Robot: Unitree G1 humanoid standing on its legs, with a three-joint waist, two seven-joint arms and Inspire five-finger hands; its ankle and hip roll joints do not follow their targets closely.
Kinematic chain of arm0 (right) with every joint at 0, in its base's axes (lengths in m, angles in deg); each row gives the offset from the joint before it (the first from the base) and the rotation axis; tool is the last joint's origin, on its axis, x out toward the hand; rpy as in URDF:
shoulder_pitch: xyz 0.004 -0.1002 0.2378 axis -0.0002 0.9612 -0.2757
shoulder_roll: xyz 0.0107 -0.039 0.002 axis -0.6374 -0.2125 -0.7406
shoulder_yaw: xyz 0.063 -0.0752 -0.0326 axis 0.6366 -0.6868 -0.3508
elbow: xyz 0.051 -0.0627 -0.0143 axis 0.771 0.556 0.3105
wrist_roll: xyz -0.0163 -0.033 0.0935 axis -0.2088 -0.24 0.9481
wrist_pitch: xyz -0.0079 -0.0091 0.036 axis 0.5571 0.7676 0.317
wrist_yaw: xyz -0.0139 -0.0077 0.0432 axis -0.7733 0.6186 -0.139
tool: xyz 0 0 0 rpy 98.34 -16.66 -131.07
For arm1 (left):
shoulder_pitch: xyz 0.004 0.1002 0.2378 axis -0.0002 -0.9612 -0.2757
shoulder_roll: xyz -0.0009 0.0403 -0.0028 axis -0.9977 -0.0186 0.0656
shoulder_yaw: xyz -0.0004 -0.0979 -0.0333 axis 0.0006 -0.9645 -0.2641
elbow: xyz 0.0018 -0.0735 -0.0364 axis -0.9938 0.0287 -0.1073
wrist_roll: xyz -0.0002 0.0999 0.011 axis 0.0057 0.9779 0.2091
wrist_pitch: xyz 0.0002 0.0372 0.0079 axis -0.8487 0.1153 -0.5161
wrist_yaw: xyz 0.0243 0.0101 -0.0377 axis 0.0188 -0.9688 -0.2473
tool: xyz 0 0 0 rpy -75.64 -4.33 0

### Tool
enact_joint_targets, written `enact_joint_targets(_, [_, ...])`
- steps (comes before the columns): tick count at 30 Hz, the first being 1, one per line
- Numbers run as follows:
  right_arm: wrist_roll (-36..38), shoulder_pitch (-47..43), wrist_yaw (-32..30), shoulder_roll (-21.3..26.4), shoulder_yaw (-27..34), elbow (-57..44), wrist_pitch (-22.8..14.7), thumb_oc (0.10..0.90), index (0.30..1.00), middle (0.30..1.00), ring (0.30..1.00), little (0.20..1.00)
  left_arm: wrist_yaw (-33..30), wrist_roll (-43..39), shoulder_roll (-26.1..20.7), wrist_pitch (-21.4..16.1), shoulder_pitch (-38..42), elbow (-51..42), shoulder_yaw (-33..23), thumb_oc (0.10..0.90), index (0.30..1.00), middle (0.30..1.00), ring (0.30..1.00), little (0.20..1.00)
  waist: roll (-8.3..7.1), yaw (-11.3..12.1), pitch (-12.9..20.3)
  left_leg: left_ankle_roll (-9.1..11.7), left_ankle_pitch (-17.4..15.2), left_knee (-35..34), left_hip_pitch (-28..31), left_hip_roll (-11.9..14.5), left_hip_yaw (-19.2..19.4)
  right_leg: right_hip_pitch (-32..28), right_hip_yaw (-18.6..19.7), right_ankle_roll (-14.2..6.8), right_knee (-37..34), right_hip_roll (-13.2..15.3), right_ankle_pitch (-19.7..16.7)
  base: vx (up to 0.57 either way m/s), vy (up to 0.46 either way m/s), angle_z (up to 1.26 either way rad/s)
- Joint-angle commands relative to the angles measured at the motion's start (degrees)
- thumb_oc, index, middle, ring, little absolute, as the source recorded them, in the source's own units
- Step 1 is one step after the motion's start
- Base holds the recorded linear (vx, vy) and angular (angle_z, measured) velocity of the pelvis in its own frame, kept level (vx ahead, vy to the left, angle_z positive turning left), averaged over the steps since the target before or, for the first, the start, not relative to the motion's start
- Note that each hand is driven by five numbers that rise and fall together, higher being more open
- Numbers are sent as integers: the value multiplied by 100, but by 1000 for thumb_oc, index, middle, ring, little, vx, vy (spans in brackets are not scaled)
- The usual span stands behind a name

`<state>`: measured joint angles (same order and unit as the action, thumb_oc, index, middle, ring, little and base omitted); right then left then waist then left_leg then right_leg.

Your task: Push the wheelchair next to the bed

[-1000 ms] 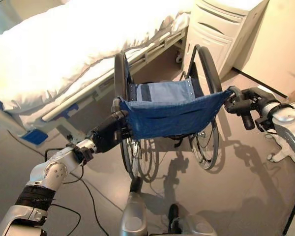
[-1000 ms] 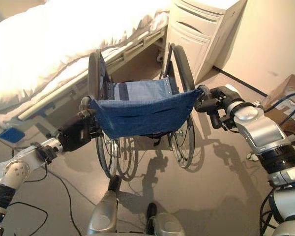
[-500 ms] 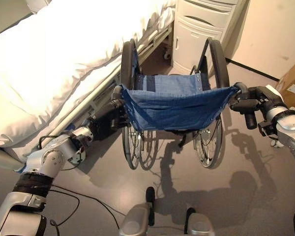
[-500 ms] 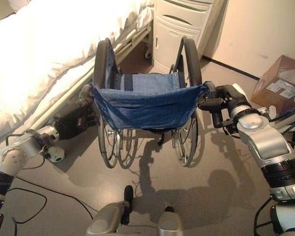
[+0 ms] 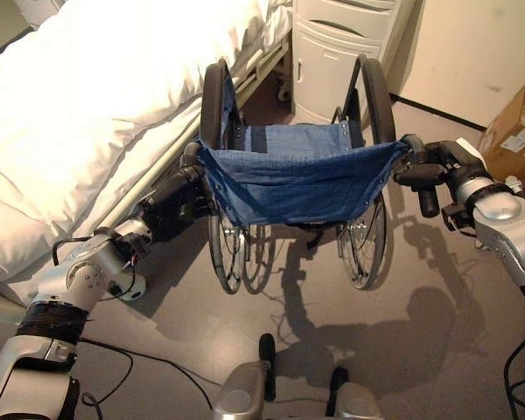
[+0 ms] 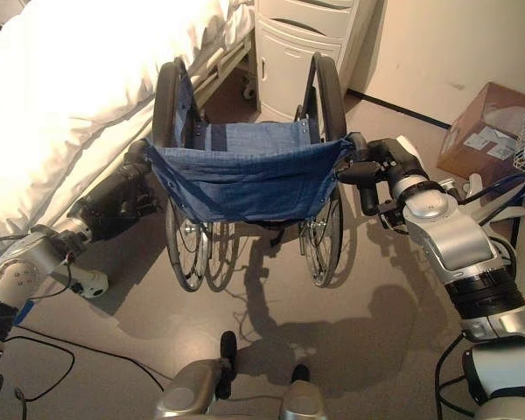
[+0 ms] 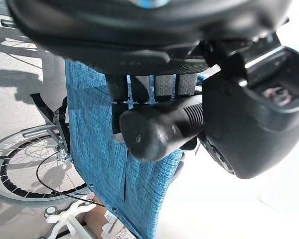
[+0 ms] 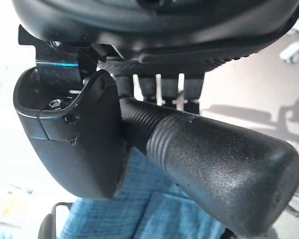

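Wheelchair (image 5: 297, 179) has turned to the right alongside the bed (image 5: 96, 114) over the last second, nearly at the cabinet (image 5: 332, 52). Left hand (image 5: 171, 208) and right hand (image 5: 429, 173) still have fingers wrapped round its push handles, and it's still moving.

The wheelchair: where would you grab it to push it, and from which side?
By the two black push handles at the top of the wheelchair backrest, coming from behind. They stick out rearward, ribbed and rounded, so fingers wrap them easily. The left hand and right hand are curled round one handle each, with the bed on the robot's left.
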<state>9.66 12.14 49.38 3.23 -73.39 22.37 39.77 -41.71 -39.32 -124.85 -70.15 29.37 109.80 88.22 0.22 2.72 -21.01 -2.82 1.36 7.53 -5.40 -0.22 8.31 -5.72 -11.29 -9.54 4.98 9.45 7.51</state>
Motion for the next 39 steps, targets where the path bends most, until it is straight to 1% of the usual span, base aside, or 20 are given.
enact_joint_targets(1, [251,-141,621,-379,-594,-797,-1186,400,300,300,300,300,-204,-241,-452,-1310,1002,555,-935,400,300,300,300,300,88,26,935,359,-430,319,3,-143,-110,583,61,309,87,-250,-526,18,-49,0])
enact_joint_targets(7, [247,-57,464,-480,-603,-804,-1155,400,300,300,300,300,-249,-166,-504,-1312,1131,699,-882,400,300,300,300,300,101,12,924,339,-439,225,67,-126,-81,576,48,297,34,-260,-543,5,-13,1])
enact_joint_targets(12, [248,-30,341,-540,-604,-813,-1091,400,300,300,300,300,-249,-130,-544,-1324,1220,775,-824,400,300,300,300,300,134,-28,891,315,-459,176,141,-141,-85,588,131,265,-36,-244,-600,0,0,0])
enact_joint_targets(16, [272,-42,304,-530,-595,-808,-1120,400,300,300,300,300,-257,-115,-534,-1354,1243,777,-772,400,300,300,300,300,135,-41,880,306,-455,144,162,-143,-81,598,161,246,-69,-237,-628,0,0,0])
enact_joint_targets(20, [307,-15,220,-569,-560,-782,-1119,400,300,300,300,300,-422,-110,-534,-1331,1324,796,-716,400,300,300,300,300,140,-62,871,302,-446,90,207,-139,-76,608,188,234,-94,-236,-654,0,0,0])
enact_joint_targets(21, [308,-15,217,-568,-558,-774,-1122,449,373,373,373,373,-436,-115,-538,-1327,1331,807,-713,400,300,300,300,300,139,-62,873,300,-447,85,211,-141,-79,607,191,232,-97,-236,-655,0,0,0])
enact_joint_targets(22, [365,-19,167,-534,-548,-779,-1120,800,900,900,900,900,-443,-121,-563,-1302,1361,853,-707,604,606,606,606,606,134,-67,882,298,-448,66,238,-135,-74,600,187,226,-105,-233,-658,0,0,0])
enact_joint_targets(23, [389,-16,144,-522,-538,-778,-1121,800,900,900,900,900,-456,-116,-569,-1301,1363,858,-714,800,900,900,900,900,133,-68,884,300,-448,61,246,-133,-73,595,185,226,-109,-233,-658,0,0,0])
enact_joint_targets(34, [481,96,-140,-434,-280,-787,-1152,800,900,900,900,900,-708,-50,-604,-1290,1251,737,-824,800,900,900,900,900,119,-78,1038,322,-448,-139,475,-78,-43,476,110,223,-187,-259,-647,0,0,0])
enact_joint_targets(39, [532,285,-300,-332,-25,-772,-1295,800,900,900,900,900,-798,98,-709,-1290,1108,702,-1015,800,900,900,900,900,130,-86,1173,348,-435,-304,627,-30,-13,396,48,218,-243,-278,-628,-8,-13,0])
